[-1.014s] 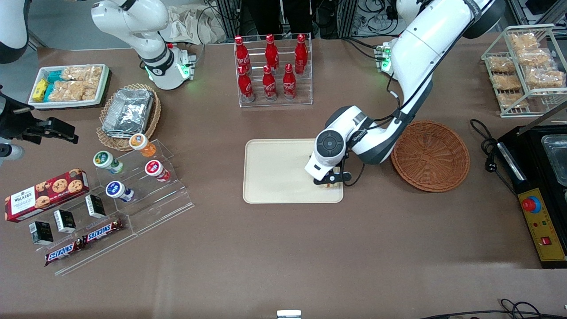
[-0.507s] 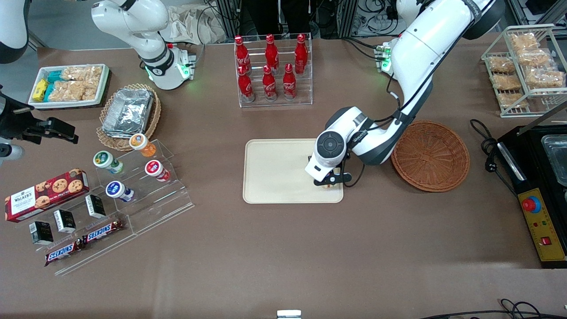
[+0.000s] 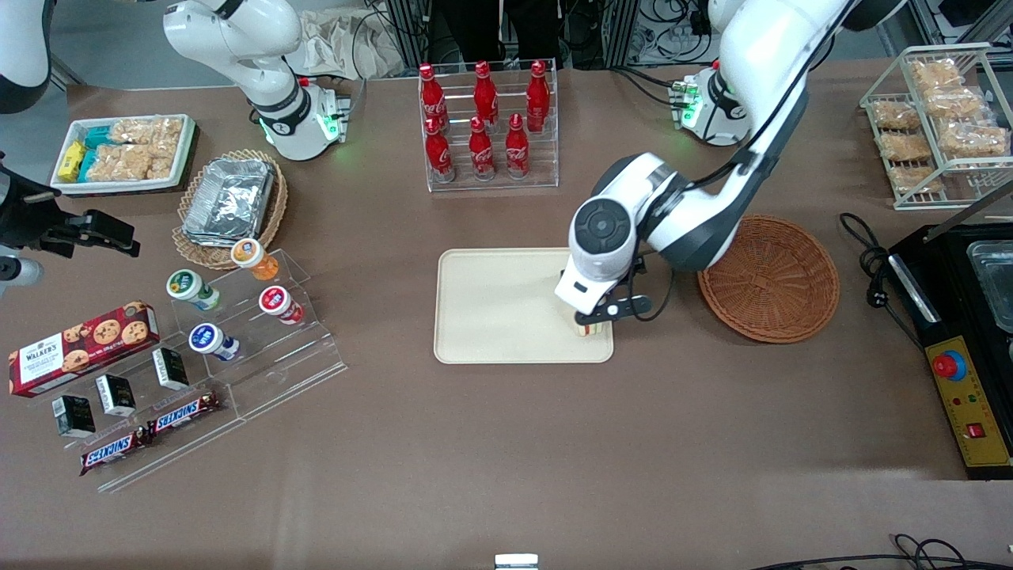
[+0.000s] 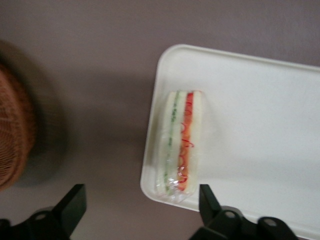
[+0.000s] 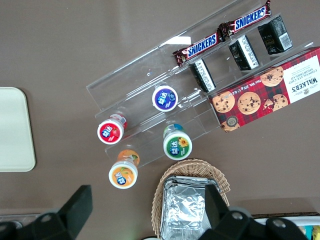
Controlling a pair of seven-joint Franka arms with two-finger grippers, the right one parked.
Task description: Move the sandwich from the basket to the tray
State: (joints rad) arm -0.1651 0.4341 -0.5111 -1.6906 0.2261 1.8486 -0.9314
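The sandwich [image 3: 587, 329] [image 4: 181, 142], a wrapped pale wedge with red and green filling lines, lies on the cream tray [image 3: 498, 309] [image 4: 260, 125]. It rests along the tray edge nearest the basket. My left gripper [image 3: 598, 315] [image 4: 140, 196] hovers above it, open, with its black fingers [image 4: 75, 200] spread wide and nothing between them. The reddish-brown woven basket [image 3: 769, 279] [image 4: 12, 135] sits beside the tray, toward the working arm's end of the table, and looks empty.
A clear rack of red cola bottles [image 3: 484, 127] stands farther from the front camera than the tray. A black appliance with a yellow control box [image 3: 961, 348] sits at the working arm's end. An acrylic stand with yogurt cups [image 3: 237, 317] lies toward the parked arm's end.
The gripper has lifted off the sandwich and the wrist has risen and shifted slightly toward the basket. The sandwich stays on the tray.
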